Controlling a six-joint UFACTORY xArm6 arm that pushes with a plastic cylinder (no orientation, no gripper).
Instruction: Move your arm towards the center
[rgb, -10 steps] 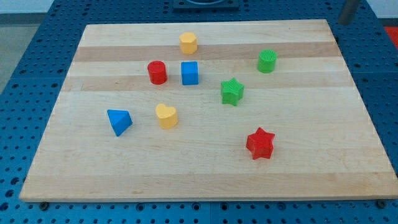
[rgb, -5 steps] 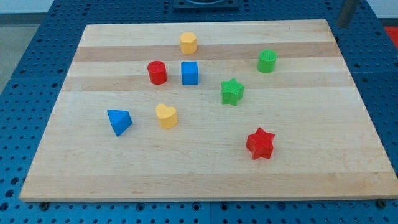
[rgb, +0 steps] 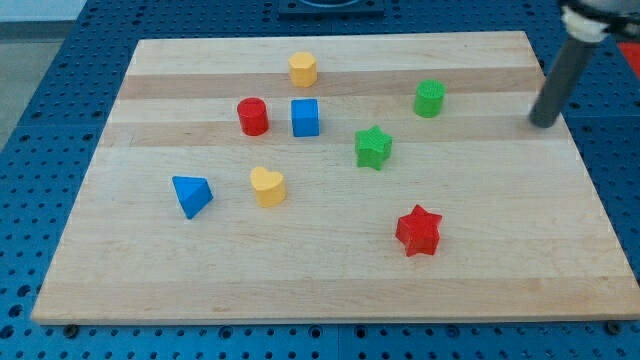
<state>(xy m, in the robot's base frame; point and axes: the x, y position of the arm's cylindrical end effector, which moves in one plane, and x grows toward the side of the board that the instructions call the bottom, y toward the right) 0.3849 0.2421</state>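
At far right of the wooden board (rgb: 330, 290): my tip (rgb: 541, 124), a jawless rod, well right of the green cylinder (rgb: 429, 98), apart from all blocks. Centre: green star (rgb: 373, 147), blue cube (rgb: 305, 117), red cylinder (rgb: 252, 116). Far: yellow hexagon (rgb: 303, 69). Left: blue triangle (rgb: 191, 195), yellow heart (rgb: 267, 186). Near: red star (rgb: 418, 230).

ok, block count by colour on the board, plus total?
Red: 2, cylinder and star
Blue: 2, cube and triangular block
Yellow: 2, hexagonal block and heart
Green: 2, cylinder and star
Total: 8
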